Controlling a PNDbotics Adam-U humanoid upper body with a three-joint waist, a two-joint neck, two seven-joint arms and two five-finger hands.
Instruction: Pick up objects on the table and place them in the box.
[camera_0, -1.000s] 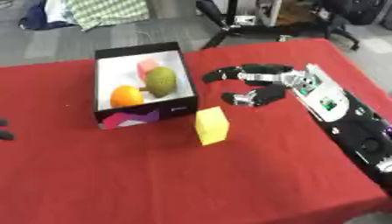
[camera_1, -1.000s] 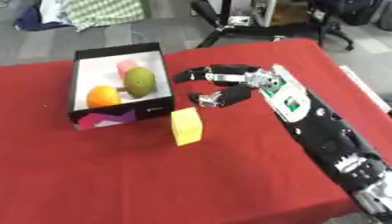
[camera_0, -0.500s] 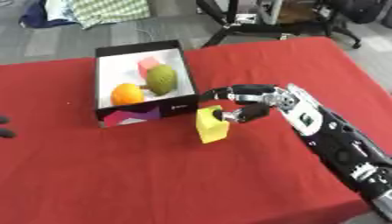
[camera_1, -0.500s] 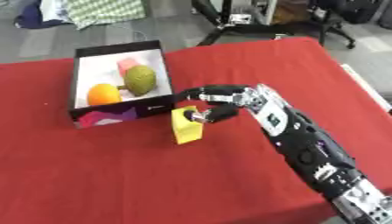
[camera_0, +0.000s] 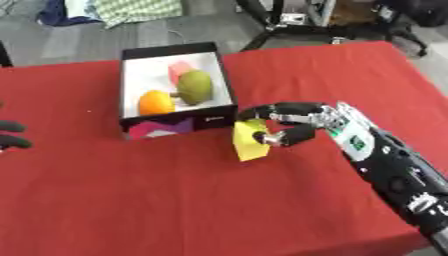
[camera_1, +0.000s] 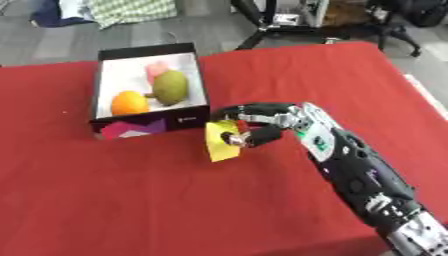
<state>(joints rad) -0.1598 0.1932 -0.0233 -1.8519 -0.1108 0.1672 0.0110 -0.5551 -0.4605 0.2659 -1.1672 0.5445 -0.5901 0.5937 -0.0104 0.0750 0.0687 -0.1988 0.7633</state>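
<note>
Grasp step on yellow block (camera_0: 251, 140), just in front of box (camera_0: 224, 90)

Right hand (camera_0: 302, 122) curled round block, fingers over its top, thumb at its side; block tilted on red table (camera_0: 175, 200); box holds orange, green and pink items; left hand (camera_0: 13, 135) idles at left edge, fingers unclear; next: lift, carry over front wall, release.

The box's near wall (camera_0: 179, 125) stands just beyond the right hand (camera_0: 297, 122); red table (camera_0: 175, 200) lies open elsewhere.

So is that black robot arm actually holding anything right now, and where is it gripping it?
Yes: the right hand has its fingers curled around the yellow rectangular block, gripping its upper right side, beside the black box.
</note>
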